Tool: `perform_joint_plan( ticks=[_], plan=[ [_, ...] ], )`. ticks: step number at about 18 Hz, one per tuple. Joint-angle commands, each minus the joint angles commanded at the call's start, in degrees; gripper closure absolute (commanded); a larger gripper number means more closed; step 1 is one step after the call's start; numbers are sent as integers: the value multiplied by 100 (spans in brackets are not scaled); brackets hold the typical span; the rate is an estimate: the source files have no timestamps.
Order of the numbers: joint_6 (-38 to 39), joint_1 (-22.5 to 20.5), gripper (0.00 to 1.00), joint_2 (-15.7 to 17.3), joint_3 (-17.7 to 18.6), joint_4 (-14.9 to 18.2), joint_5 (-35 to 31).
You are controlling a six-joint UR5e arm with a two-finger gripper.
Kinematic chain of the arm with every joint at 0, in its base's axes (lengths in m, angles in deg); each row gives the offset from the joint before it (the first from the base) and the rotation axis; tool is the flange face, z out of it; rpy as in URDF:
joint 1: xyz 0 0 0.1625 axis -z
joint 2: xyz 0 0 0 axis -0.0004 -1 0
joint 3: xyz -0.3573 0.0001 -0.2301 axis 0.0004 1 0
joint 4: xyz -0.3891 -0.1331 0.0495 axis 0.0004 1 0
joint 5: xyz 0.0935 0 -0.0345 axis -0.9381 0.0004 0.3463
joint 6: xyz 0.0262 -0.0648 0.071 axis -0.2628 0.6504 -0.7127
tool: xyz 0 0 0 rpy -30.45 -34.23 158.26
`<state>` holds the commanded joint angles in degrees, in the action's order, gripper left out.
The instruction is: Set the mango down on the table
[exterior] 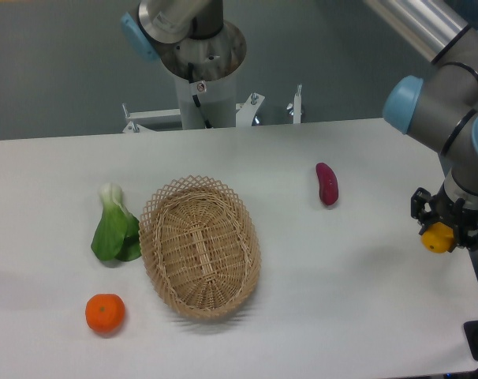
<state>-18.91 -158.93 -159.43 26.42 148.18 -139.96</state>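
A white desk fills the view under a grey wall. At its right edge the gripper is clamped on the mango — only a yellow-orange end shows below the fingers, so its long axis cannot be told. Leftward lie a sweet potato, wicker basket, bok choy and tangerine.

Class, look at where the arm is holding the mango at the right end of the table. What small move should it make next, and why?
Probably lower straight down. The gripper is shut on the mango and appears to hang above bare table near the right edge, well clear of the sweet potato and the basket. It should open the jaws only once the fruit rests on the surface.
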Motion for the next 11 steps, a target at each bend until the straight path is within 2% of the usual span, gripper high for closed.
perform_joint_plan(
  ticks=[11],
  plan=[
    [61,0,59,35,44,0,96]
  ],
)
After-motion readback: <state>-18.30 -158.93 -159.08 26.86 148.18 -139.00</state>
